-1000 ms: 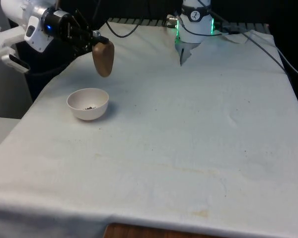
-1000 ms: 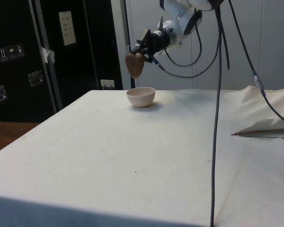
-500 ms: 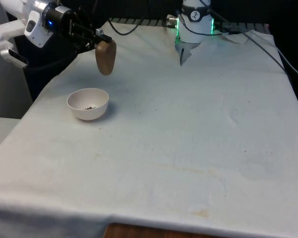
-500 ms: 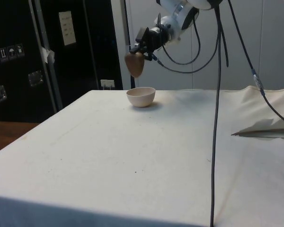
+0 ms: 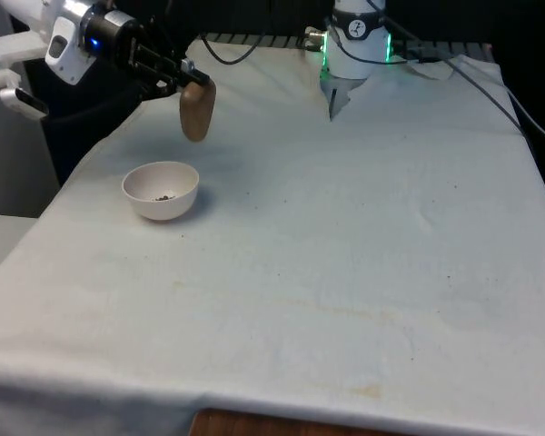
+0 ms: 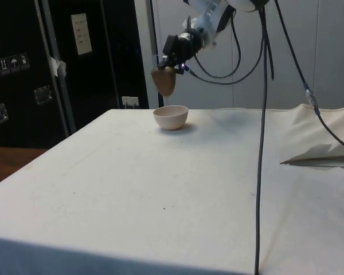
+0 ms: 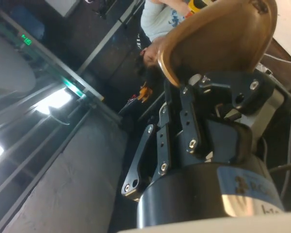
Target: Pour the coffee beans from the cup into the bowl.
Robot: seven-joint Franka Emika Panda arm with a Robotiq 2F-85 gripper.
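Observation:
A white bowl (image 5: 161, 189) with a few dark coffee beans in it stands near the front view's left table edge. The brown cup (image 5: 196, 111) hangs in the air above the table, tipped over with its mouth towards the gripper, behind and to the front view's right of the bowl. My gripper (image 5: 187, 80) is shut on the cup's rim. From the side, the cup (image 6: 164, 80) hangs over the bowl (image 6: 171, 117), with the gripper (image 6: 172, 54) above it. In the wrist view, the cup (image 7: 218, 34) sits between the black fingers (image 7: 191, 116).
The robot base (image 5: 359, 41) and a raised fold of cloth (image 5: 338, 98) stand at the far end. Black cables (image 6: 262, 143) hang down across the side view. A person (image 7: 157, 19) shows in the wrist view's background.
The gripper has shifted a little to the front view's right, carrying the cup. The cup now hangs more upright. The bowl has not moved.

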